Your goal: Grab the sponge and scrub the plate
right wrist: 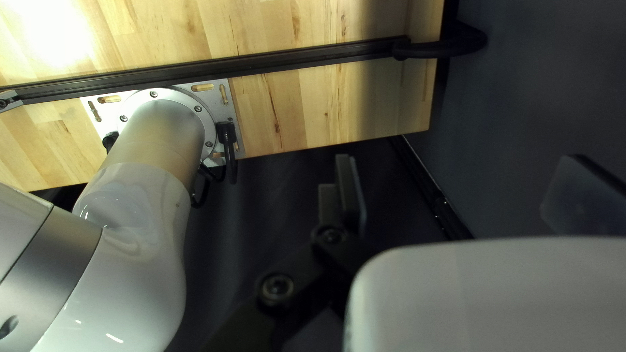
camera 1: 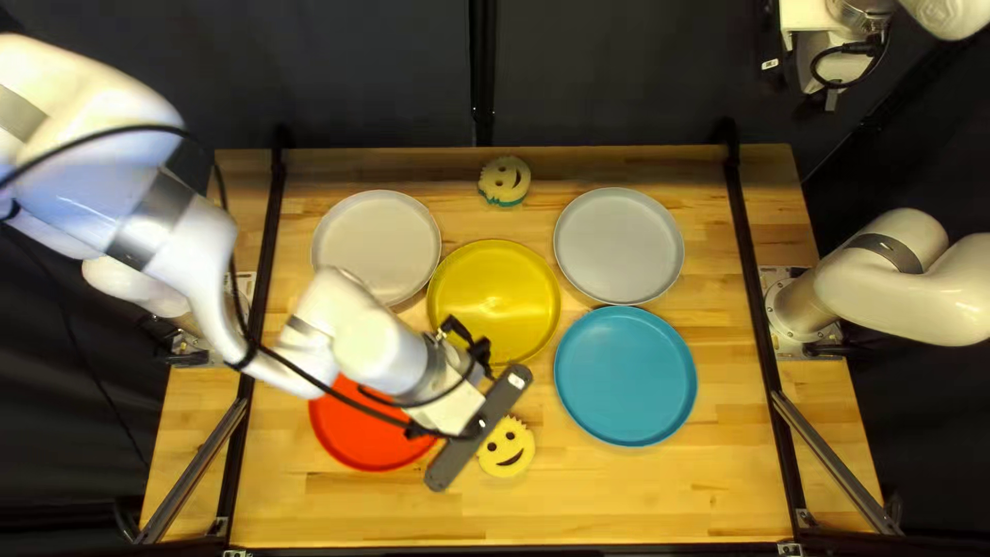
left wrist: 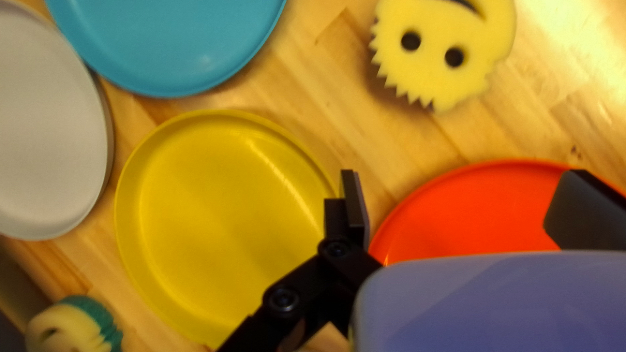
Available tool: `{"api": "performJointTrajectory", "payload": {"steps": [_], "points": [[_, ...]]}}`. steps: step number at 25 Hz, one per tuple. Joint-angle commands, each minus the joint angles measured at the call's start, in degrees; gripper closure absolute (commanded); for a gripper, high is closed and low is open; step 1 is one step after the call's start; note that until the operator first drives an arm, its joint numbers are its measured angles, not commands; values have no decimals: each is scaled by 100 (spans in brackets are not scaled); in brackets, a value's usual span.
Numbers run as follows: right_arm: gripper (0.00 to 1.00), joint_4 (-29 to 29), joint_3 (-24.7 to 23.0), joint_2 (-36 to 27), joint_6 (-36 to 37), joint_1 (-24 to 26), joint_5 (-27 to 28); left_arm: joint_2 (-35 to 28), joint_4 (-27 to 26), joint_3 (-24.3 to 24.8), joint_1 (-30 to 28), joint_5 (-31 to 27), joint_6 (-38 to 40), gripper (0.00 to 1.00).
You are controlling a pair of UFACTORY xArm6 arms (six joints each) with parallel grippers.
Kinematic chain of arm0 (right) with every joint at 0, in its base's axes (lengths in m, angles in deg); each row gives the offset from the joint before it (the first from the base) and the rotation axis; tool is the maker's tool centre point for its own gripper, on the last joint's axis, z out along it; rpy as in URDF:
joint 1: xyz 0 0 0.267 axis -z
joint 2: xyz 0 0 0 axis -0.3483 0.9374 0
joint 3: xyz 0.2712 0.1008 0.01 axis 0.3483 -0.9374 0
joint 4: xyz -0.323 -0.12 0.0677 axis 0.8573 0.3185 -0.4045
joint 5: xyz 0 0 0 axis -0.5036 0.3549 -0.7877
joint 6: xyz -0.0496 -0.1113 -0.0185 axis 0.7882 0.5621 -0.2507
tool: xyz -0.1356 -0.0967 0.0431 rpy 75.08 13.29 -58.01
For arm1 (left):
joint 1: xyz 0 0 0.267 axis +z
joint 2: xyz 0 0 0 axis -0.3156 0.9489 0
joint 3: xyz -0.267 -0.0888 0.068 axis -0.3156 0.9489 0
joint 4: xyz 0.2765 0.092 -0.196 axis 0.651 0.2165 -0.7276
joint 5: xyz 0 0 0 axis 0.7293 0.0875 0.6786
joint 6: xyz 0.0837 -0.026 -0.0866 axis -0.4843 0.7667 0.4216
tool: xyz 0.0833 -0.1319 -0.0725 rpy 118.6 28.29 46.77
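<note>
Looking light, soft and squashy, the near smiley sponge (camera 1: 505, 447) sits on the surface (camera 1: 639, 500) right of the red plate (camera 1: 356, 428), so the left gripper (left wrist: 466, 199), fingers open like those of the right gripper (right wrist: 466, 195), should gently pinch its partly jagged sides.

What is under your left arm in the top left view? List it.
My left arm covers parts of the red plate, yellow plate, left pale plate, nearer sponge and table. Those hidden parts cannot be seen there.
</note>
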Motion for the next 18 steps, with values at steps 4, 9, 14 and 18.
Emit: {"api": "performJointTrajectory", "payload": {"steps": [4, 9, 14, 18], "points": [[0, 0, 0, 0, 0, 0, 0, -65, -288, 48, 6, -55, -305, 0], [0, 0, 0, 0, 0, 0, 0, -65, -288, 48, 6, -55, -305, 0], [0, 0, 0, 0, 0, 0, 0, 218, -162, -101, 47, 132, -247, 0], [0, 0, 0, 0, 0, 0, 0, 409, -37, -336, -85, 98, -76, 0]]}}
